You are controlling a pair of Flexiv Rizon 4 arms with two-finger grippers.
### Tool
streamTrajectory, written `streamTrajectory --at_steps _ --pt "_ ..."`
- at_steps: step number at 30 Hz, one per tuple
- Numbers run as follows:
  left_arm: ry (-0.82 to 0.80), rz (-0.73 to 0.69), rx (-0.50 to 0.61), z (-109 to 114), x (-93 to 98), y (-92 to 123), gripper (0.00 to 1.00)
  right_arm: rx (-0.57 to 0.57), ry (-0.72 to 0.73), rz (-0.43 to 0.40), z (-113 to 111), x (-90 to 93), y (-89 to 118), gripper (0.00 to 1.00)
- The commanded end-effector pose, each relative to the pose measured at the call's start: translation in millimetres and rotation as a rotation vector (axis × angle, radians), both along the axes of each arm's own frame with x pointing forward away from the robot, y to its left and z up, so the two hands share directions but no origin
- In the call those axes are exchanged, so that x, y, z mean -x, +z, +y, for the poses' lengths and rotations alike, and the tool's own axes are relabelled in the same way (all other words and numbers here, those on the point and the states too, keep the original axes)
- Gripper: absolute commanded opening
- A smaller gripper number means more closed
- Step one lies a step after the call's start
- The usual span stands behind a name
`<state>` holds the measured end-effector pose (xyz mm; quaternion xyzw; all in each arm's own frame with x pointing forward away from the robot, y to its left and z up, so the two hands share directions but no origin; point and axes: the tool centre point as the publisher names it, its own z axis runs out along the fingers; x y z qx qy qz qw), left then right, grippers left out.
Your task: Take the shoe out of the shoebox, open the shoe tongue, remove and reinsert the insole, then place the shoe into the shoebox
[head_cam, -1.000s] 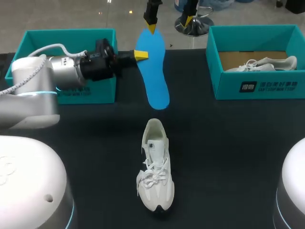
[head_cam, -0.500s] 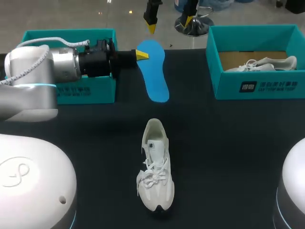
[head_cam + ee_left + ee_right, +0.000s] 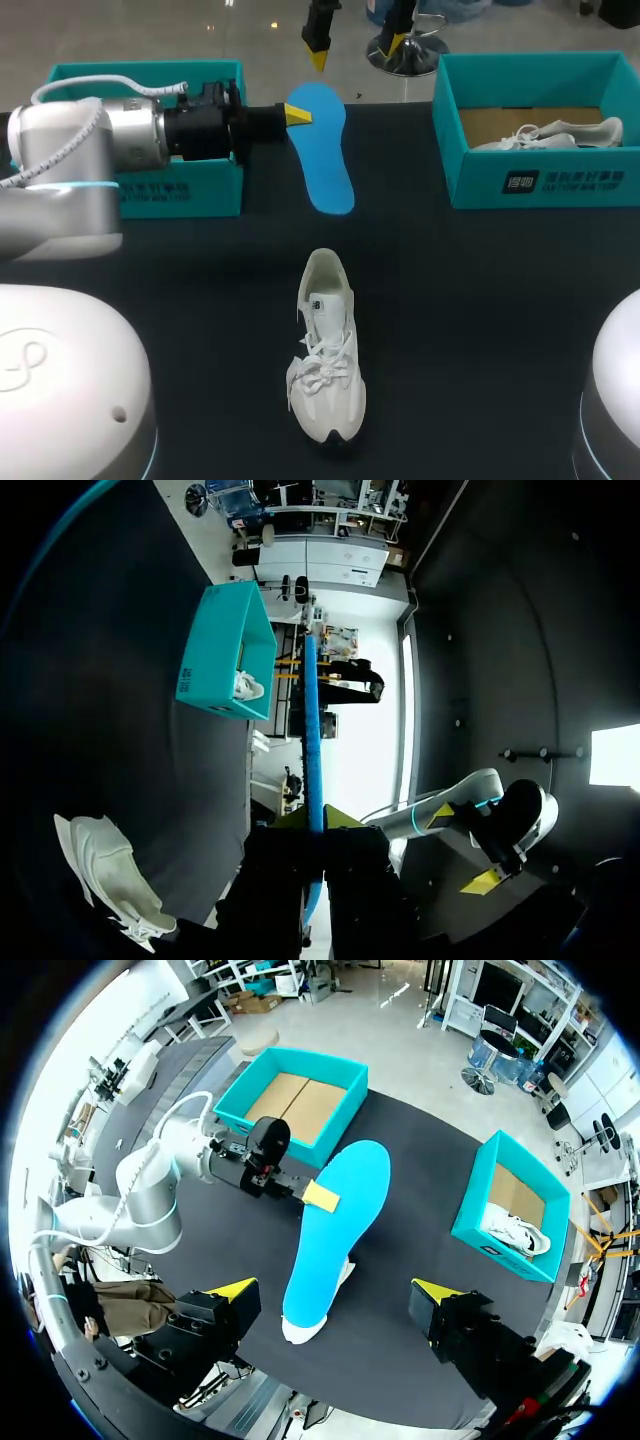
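Observation:
My left gripper (image 3: 297, 115) is shut on one edge of the blue insole (image 3: 322, 150) and holds it in the air over the table's far middle. In the left wrist view the insole (image 3: 312, 710) shows edge-on, running out from between the fingers of that gripper (image 3: 315, 825). The white shoe (image 3: 325, 350) lies on the dark table, toe toward the front, below and nearer than the insole. My right gripper (image 3: 358, 50) hangs high above the far edge, open and empty. From its wrist view the insole (image 3: 340, 1215) covers part of the shoe (image 3: 298, 1330), straight below that gripper (image 3: 333, 1288).
A teal shoebox (image 3: 60, 90) stands at the back left, partly behind my left arm. A second teal shoebox (image 3: 540, 180) at the back right holds another white shoe (image 3: 550, 133). Bare table lies on both sides of the shoe.
My left gripper has turned, and the insole has turned with it and looks smaller. Over the last half second it has barely moved. The right gripper stayed put.

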<state>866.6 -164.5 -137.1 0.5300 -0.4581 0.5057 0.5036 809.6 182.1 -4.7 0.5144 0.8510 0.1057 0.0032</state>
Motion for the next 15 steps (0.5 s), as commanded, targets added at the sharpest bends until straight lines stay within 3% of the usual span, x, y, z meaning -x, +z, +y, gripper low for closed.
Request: streamTrajectory --at_steps 1,2,4,7,15 --pt "0.001 0.0 -0.003 0.8 1.3 0.6 0.0 0.002 -0.001 0.002 0.7 -0.9 0.4 1.0" --pt "0.001 0.0 -0.003 0.8 1.3 0.6 0.0 0.002 -0.001 0.002 0.7 -0.9 0.4 1.0" --pt "-0.091 -0.226 -0.056 -6.1 -0.2 18.6 0.0 0.002 -0.001 0.002 0.7 -0.9 0.4 1.0" --pt "-0.119 -0.439 -0.042 -6.0 5.6 41.1 0.0 0.002 -0.001 0.002 0.7 -0.9 0.4 1.0" --pt "-0.157 -0.743 -0.052 2.4 23.3 47.1 0.0 0.002 -0.001 0.002 0.7 -0.9 0.4 1.0"
